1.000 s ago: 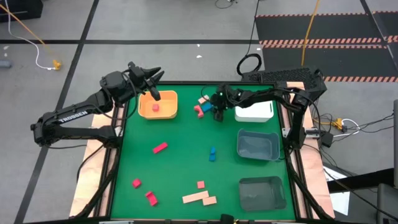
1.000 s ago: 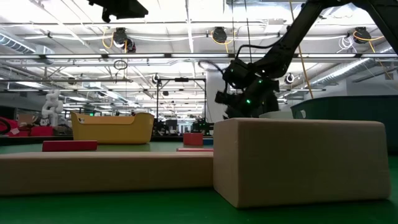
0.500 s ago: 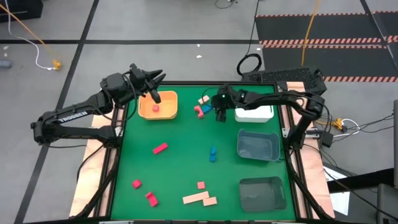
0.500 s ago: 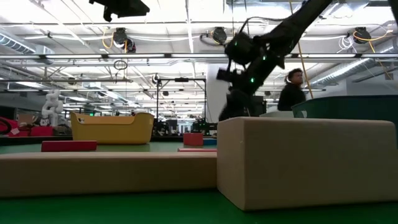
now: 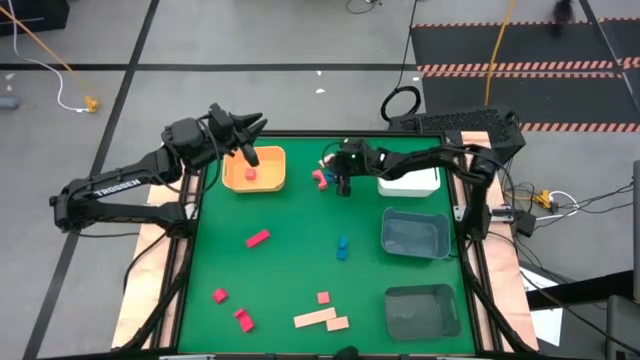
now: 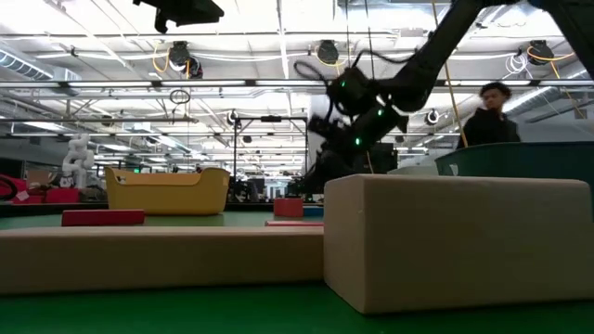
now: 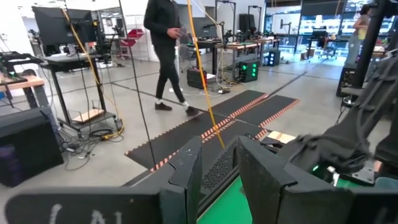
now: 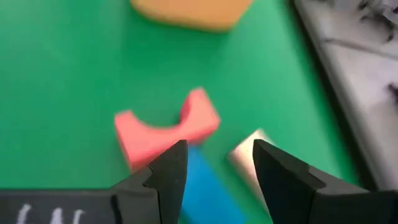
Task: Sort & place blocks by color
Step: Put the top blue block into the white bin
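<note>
My right pincer (image 5: 342, 187) hangs over the far cluster of blocks, fingers parted and empty.

Past my two dark fingers (image 8: 168, 171) I see a red arch-shaped block (image 8: 165, 127) with a scooped hollow, a smooth blue bar (image 8: 208, 190) touching it, and a pale wooden block (image 8: 245, 152) just beside, all on the flat green mat (image 5: 290, 270). My left pincer (image 5: 243, 128) waits above the rim of the orange tray (image 5: 254, 168), which holds one red cube (image 5: 250, 172); its fingers are nearly together, gripping nothing. The other blocks lie scattered: a red bar (image 5: 257, 238) mid-mat, a small blue piece (image 5: 341, 247), red cubes (image 5: 219, 295) and tan wooden bars (image 5: 315, 317) near the front edge.
</note>
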`<state>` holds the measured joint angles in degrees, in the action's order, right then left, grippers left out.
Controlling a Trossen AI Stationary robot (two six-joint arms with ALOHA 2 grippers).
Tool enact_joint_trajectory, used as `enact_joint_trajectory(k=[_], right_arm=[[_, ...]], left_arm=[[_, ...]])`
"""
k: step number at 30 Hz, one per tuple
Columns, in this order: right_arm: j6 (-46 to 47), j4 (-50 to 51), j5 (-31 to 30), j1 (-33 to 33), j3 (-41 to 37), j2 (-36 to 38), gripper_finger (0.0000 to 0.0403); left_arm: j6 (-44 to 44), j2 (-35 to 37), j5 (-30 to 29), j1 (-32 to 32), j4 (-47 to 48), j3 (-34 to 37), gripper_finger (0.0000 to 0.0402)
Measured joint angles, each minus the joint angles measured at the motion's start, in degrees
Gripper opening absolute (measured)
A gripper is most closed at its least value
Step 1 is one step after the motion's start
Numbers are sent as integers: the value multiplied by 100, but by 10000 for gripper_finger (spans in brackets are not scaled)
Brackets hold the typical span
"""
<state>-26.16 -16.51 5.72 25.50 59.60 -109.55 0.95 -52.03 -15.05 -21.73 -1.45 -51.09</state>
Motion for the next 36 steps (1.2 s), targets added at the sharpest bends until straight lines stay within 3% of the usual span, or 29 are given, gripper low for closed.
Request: enact_joint_trajectory(k=[8,19,26,36], right_arm=[[315,-106,32,41,12,-357,175],[1683,624,44,44,23,-289,175],[2396,1452,37,41,16,-78,175],[2457,2501,19,37,-39,724,175]], left_arm=[[20,0,2,119,-1,0,102],[66,0,0,122,-1,0,102],[42,0,2,120,0,0,102],[-9,0,1,124,2,-1,102]])
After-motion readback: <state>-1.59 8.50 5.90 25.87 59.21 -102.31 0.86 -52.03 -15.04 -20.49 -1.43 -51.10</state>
